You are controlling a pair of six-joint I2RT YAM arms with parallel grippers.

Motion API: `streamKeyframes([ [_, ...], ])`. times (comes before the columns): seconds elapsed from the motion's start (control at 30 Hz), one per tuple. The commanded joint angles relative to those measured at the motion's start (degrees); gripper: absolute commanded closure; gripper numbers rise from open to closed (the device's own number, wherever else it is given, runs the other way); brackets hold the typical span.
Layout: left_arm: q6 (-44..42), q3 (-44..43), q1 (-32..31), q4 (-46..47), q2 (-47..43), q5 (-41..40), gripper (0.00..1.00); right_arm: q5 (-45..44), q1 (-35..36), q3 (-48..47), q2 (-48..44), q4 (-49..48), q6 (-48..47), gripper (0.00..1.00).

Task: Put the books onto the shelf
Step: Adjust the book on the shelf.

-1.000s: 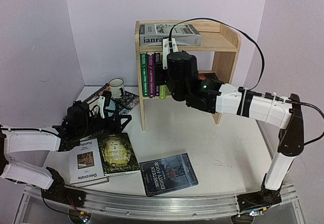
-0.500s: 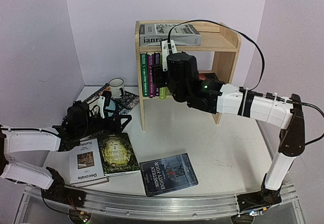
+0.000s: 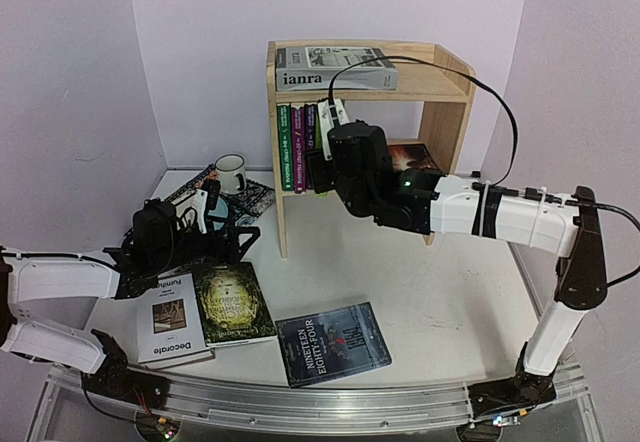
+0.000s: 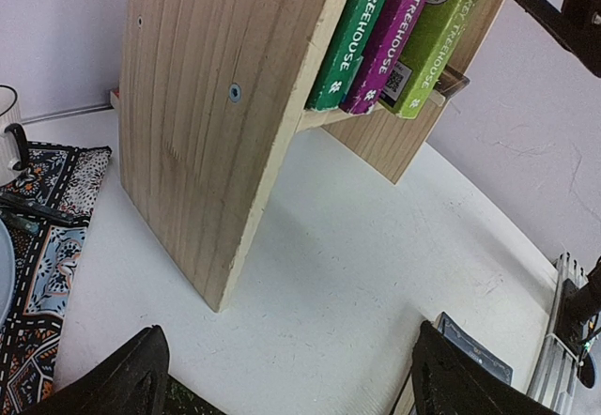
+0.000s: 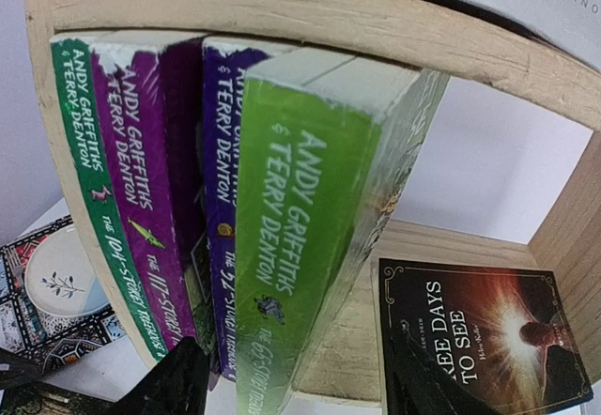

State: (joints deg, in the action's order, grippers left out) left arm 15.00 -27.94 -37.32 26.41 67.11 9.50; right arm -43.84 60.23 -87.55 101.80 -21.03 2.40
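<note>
The pine shelf [image 3: 448, 112] stands at the back with the grey "ianra" book [image 3: 335, 67] lying flat on its top tier. Green and purple books [image 3: 293, 147] stand upright on the lower tier, and a dark book [image 3: 412, 153] lies flat to their right. My right gripper [image 3: 318, 170] is open at those upright books. Its jaws stand either side of a leaning lime-green book [image 5: 300, 274], with a gap showing on the right. On the table lie the white "Decorate" book [image 3: 172, 330], a dark gold-printed book [image 3: 233, 302] and "Nineteen Eighty-Four" [image 3: 333, 342]. My left gripper [image 3: 232, 224] hangs open and empty just behind them.
A mug [image 3: 231, 173] stands on a patterned black mat [image 3: 250, 198] left of the shelf. The shelf's side panel [image 4: 207, 105] rises close in front of the left gripper [image 4: 291, 387]. Purple walls close in the table on three sides.
The right gripper has opened and let go of the lime-green book, which now stands on the lower tier. The right arm has sunk and drawn back slightly. The left arm has not moved.
</note>
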Motion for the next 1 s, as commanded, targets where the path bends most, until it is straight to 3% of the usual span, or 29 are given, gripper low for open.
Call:
streamKeyframes([
  [0.0,-0.1,0.6,0.3,1.0,-1.5,0.6,0.09,-0.1,-0.8,-1.1,-1.3,-1.7,1.1,0.35],
  [0.2,-0.3,0.8,0.3,1.0,-1.7,0.4,0.09,0.4,-1.1,-3.2,0.8,-1.9,1.7,0.36],
  [0.43,-0.5,0.7,0.3,0.9,-1.6,0.4,0.09,0.8,-1.6,-4.2,1.6,-2.1,0.7,0.52],
  [0.97,-0.4,-0.3,0.3,0.9,-0.2,0.8,0.09,8.4,-3.9,-2.6,-0.3,-2.1,-7.3,0.7],
])
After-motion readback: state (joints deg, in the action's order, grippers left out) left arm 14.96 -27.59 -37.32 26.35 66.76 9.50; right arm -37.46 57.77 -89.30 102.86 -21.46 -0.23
